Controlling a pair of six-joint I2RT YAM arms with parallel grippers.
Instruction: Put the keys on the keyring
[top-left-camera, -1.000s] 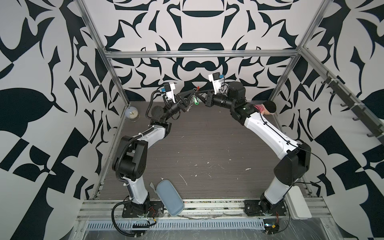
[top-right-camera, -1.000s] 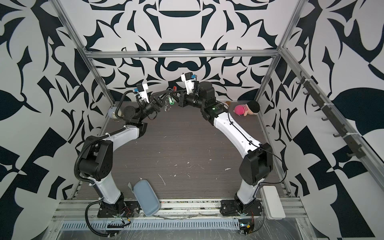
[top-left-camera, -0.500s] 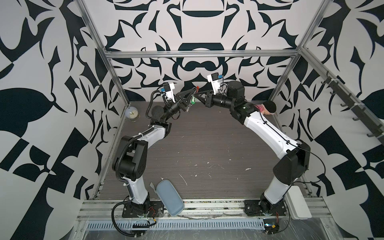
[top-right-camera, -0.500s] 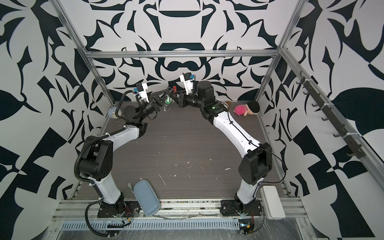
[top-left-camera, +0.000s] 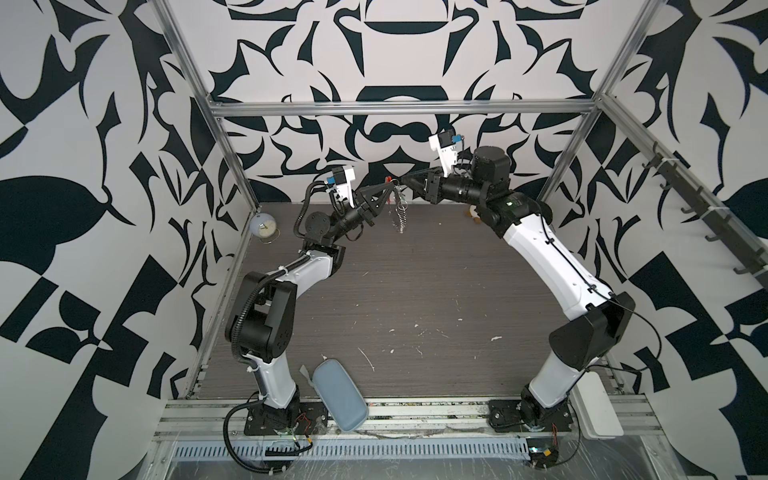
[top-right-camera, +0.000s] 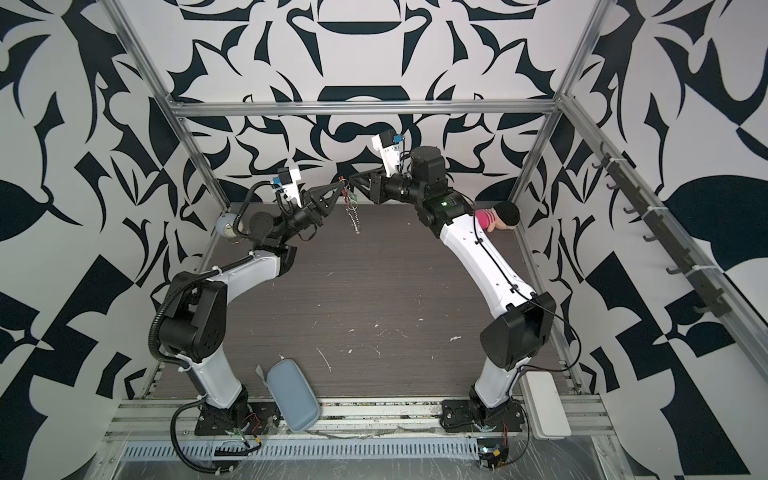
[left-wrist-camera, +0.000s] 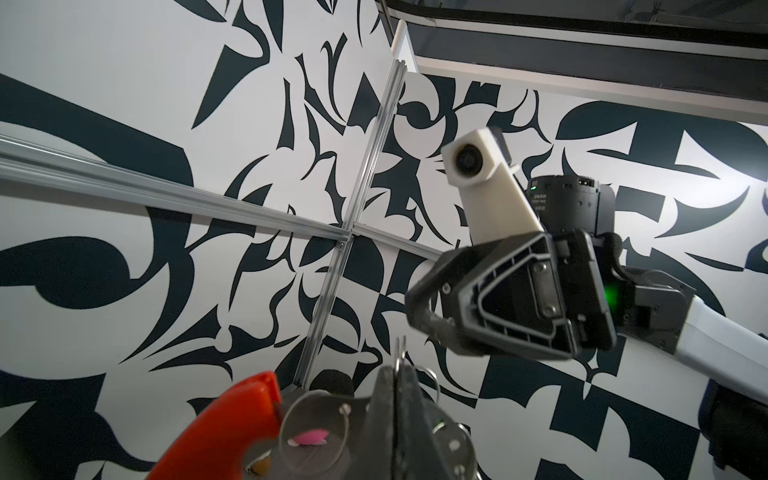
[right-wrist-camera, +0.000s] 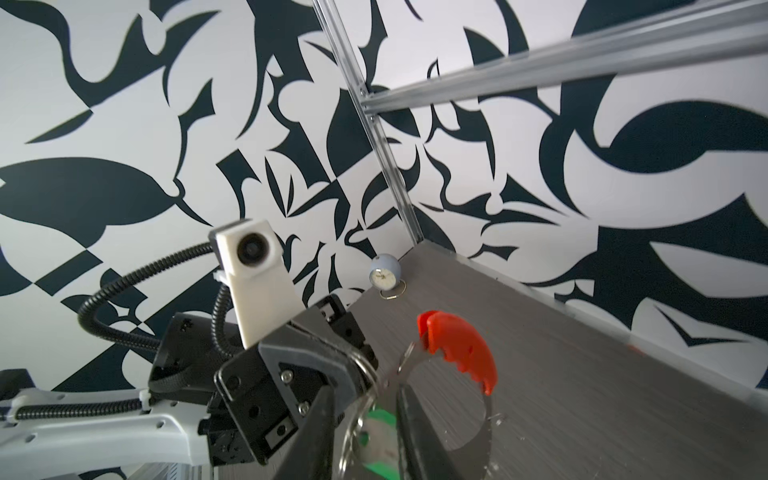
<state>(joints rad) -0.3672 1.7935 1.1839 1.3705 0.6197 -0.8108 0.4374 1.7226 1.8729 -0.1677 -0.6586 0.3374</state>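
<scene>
High above the back of the table, my left gripper is shut on the metal loop of the keyring. The keyring's small rings dangle below the grip. In the left wrist view the shut fingertips pinch the wire beside the keyring's red bar. My right gripper faces it tip to tip, jaws parted. The keys' green tag shows between the right gripper's fingers, by the loop and red bar. Whether a finger still touches the tag I cannot tell.
A pale blue alarm clock stands in the back left corner. A pink plush toy lies at the back right. A blue-grey case overhangs the front edge. A white box sits front right.
The right gripper's jaws have parted from nearly shut. The left arm has stayed almost where it was, and the right arm has shifted back and to the right, tips still close together at the keyring.
</scene>
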